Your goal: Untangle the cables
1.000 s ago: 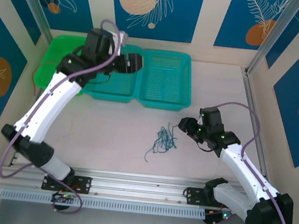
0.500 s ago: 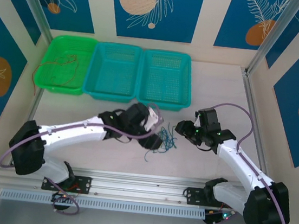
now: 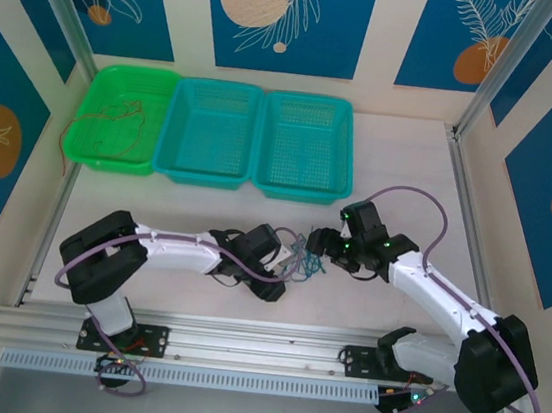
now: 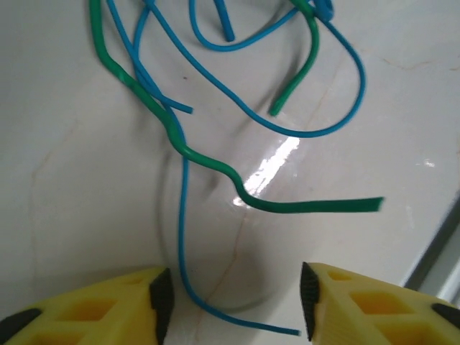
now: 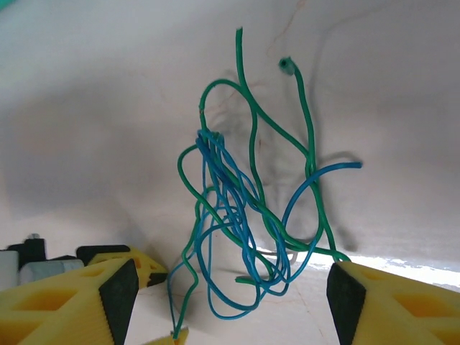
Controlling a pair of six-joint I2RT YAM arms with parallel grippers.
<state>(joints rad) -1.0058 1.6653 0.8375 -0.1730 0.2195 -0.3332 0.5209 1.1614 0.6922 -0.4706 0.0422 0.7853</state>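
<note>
Tightening is the risk: left fingers (image 4: 86, 309) and right fingers (image 5: 402, 302) both stand open (nothing gripped) around the cables (image 5: 237, 208). Pinching several strands at once could cinch the knot.

From above, the cables (image 3: 301, 259) are too fine for you to tell one strand from the next. At the left wrist their loops run off the top edge, and the left tool (image 4: 233, 302) is cropped at the bottom. At the right wrist a green end leaves the bottom edge, where the right tool (image 5: 230, 291) is cropped too.
</note>
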